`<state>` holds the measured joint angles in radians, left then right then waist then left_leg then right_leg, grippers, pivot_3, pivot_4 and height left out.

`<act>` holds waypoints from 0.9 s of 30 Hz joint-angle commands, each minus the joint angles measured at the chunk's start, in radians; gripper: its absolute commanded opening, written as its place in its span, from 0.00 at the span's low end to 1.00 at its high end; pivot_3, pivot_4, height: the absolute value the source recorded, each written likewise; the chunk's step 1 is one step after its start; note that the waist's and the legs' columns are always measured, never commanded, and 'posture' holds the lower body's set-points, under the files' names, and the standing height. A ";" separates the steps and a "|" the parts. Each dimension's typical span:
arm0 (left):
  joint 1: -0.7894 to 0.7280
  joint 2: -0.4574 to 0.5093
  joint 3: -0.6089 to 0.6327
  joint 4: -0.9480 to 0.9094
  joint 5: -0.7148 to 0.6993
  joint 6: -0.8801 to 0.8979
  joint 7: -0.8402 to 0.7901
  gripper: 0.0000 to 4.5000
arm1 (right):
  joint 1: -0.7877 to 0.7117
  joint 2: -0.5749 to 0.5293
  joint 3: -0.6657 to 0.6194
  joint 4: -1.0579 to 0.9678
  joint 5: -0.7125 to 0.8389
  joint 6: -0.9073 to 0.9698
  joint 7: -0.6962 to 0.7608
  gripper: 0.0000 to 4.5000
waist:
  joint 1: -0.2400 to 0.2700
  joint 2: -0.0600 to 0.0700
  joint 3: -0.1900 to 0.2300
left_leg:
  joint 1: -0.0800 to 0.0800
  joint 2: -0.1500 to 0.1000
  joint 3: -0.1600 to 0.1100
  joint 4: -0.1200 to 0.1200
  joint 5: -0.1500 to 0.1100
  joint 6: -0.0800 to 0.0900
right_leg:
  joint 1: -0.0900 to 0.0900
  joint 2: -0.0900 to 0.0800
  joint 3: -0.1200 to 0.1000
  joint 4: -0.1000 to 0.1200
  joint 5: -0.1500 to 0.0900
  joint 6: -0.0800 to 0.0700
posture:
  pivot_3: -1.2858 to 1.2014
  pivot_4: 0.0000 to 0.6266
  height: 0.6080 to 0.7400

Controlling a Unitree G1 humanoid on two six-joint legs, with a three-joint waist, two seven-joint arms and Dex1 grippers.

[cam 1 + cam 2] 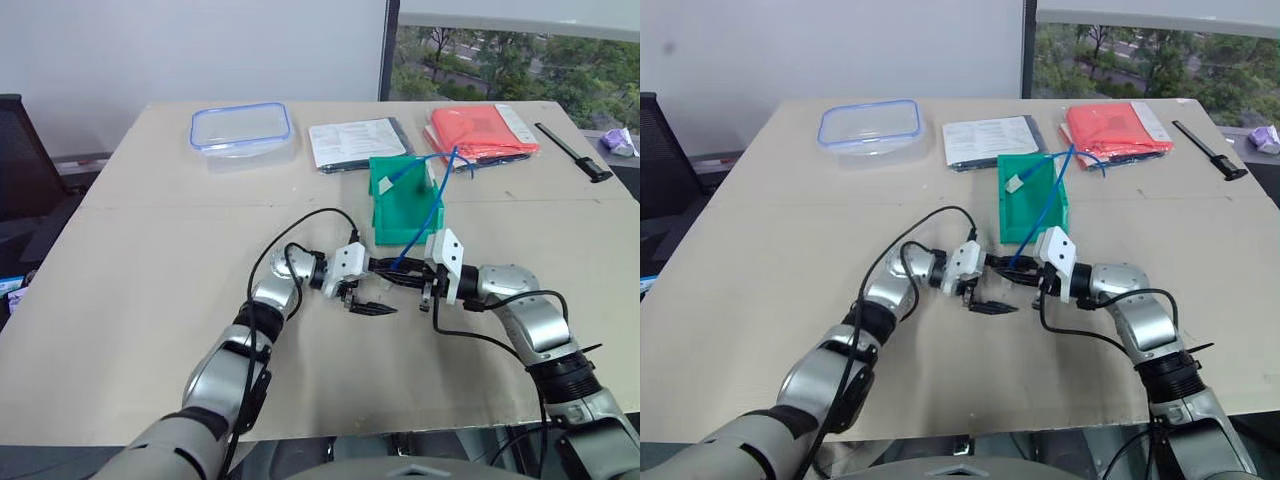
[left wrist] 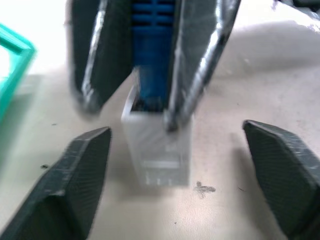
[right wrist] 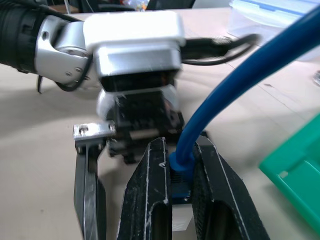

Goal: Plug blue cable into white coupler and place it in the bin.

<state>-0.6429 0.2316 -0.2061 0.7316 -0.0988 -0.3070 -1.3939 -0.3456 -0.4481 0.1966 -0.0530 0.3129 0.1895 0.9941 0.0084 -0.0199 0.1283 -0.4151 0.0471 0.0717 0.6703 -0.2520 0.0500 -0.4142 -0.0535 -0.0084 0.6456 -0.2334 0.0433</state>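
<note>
Now my left claw [image 2: 170, 175] gaped wide off the white coupler [image 2: 157, 150], plugged w/ blue cable [image 3: 225, 95] pinched in my right claw [image 3: 182, 200] above the counter [image 1: 150, 260]; next, carry to bin [image 1: 405, 205].

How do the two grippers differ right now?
The left gripper stands open and holds nothing; the right gripper is shut on the blue cable just above the plug. The left fingers flank the white coupler without touching; the right ones hang over it. Both meet before the bin.
</note>
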 commanded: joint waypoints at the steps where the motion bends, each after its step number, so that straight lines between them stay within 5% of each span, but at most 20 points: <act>1: 0.127 0.069 0.071 -0.445 -0.084 0.285 0.148 0.91 | -0.060 -0.031 -0.091 -0.122 0.103 0.144 -0.033 0.00 | -0.007 0.001 0.002 | 0.000 0.001 0.000 0.000 0.000 0.000 | 0.000 0.000 0.000 0.000 0.000 0.000 | 0.52 0.24 1.00; 7: 0.197 0.082 0.213 -0.982 -0.148 0.784 0.553 0.91 | -0.329 -0.033 -0.148 0.004 0.182 0.487 -0.139 0.00 | -0.017 0.006 0.011 | 0.001 0.002 -0.001 0.000 0.000 0.000 | 0.000 0.001 -0.001 0.003 0.000 0.000 | 0.52 0.24 1.00; 11: 0.134 0.104 0.239 -1.192 -0.174 1.103 0.721 0.91 | -0.536 -0.009 -0.120 0.315 0.112 0.466 -0.116 0.00 | -0.018 0.006 0.012 | 0.002 -0.002 -0.002 0.000 0.000 0.000 | 0.002 0.001 -0.002 0.002 0.000 0.000 | 0.52 0.24 1.00; 16: 0.084 0.103 0.248 -1.265 -0.211 1.298 0.826 0.91 | -0.703 0.048 -0.100 0.672 -0.002 0.327 -0.125 0.00 | -0.022 0.006 0.012 | 0.001 -0.004 -0.001 -0.001 0.000 0.000 | 0.001 0.001 0.000 0.000 0.000 0.001 | 0.52 0.24 1.00; 19: 0.074 0.106 0.248 -1.274 -0.237 1.343 0.854 0.93 | -0.781 0.072 -0.126 0.813 -0.038 0.257 -0.157 0.26 | -0.022 0.006 0.017 | 0.000 -0.004 -0.001 -0.003 0.000 -0.001 | 0.000 0.001 0.000 -0.001 0.000 0.001 | 0.52 0.24 1.00; 25: 0.087 0.118 0.254 -1.274 -0.274 1.368 0.887 0.93 | -0.777 0.021 -0.195 0.803 -0.063 0.236 -0.252 0.93 | -0.019 0.006 0.021 | -0.001 -0.003 -0.001 -0.004 0.003 -0.006 | -0.001 0.000 0.000 -0.002 0.000 0.001 | 0.52 0.24 1.00; 27: 0.102 0.129 0.250 -1.283 -0.283 1.368 0.891 0.93 | -0.706 -0.024 -0.209 0.698 -0.066 0.267 -0.261 0.98 | -0.015 0.006 0.021 | -0.002 -0.003 -0.001 -0.004 0.003 -0.006 | -0.001 -0.001 0.000 -0.002 0.000 0.001 | 0.52 0.24 1.00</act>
<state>-0.5432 0.3496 0.0310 -0.5019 -0.3613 1.0644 -0.5122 -1.0834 -0.4322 0.0221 0.7429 0.2499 0.4377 0.7475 -0.0069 -0.0141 0.1489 -0.4166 0.0438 0.0712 0.6663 -0.2490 0.0443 -0.4154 -0.0550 -0.0087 0.6434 -0.2333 0.0443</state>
